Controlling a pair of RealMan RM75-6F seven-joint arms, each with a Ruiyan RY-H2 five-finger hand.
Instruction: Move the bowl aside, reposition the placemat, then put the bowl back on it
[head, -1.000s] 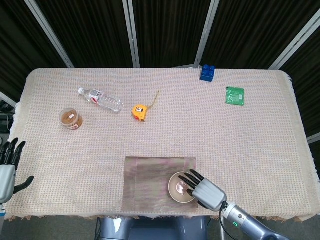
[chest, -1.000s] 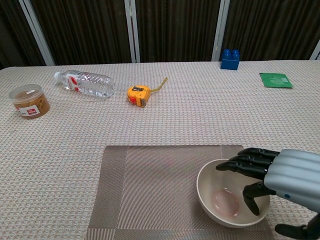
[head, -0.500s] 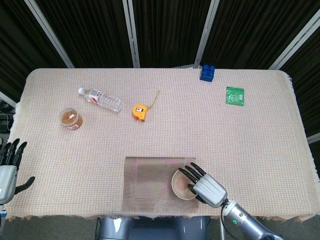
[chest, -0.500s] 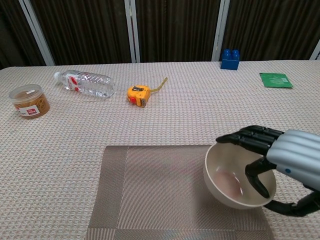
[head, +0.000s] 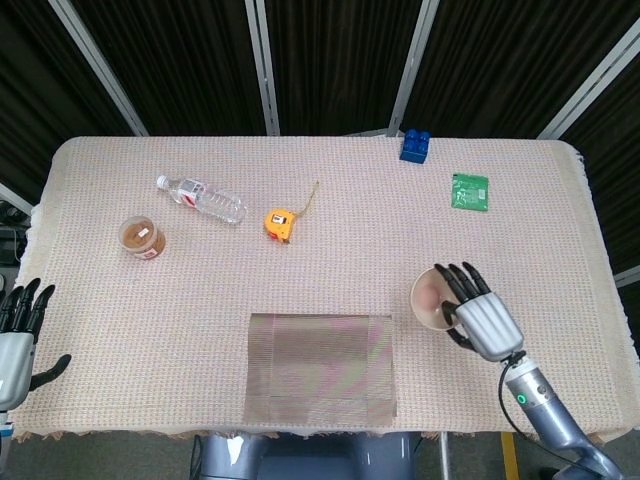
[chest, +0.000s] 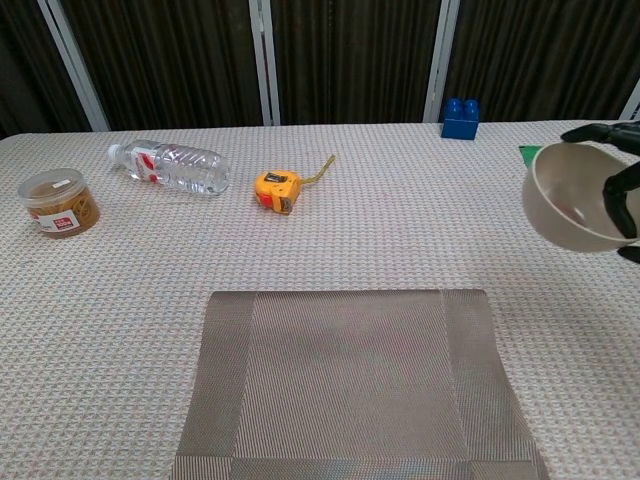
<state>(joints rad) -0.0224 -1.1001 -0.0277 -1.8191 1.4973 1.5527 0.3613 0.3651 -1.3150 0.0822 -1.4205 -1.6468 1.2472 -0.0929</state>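
A: Okay, table (head: 300, 260) first: woven cloth over it, dark curtains at 12 o'clock.

B: Placemat (head: 320, 366)?

A: Flat at the 6 o'clock edge, long axis left-right, nothing on it.

B: Bowl (head: 430, 300)?

A: Off the mat, at 2 o'clock from it, gripped by the right hand (head: 478, 314) with fingers over the rim. Chest view shows it lifted clear of the cloth and tilted.

B: Left hand (head: 15, 340)?

A: Fingers spread, holding nothing, off the table's 9 o'clock edge, well apart from the mat. Right hand is nearer.

B: Next?

A: Probably set the bowl down right of the mat; that cloth there looks bare.
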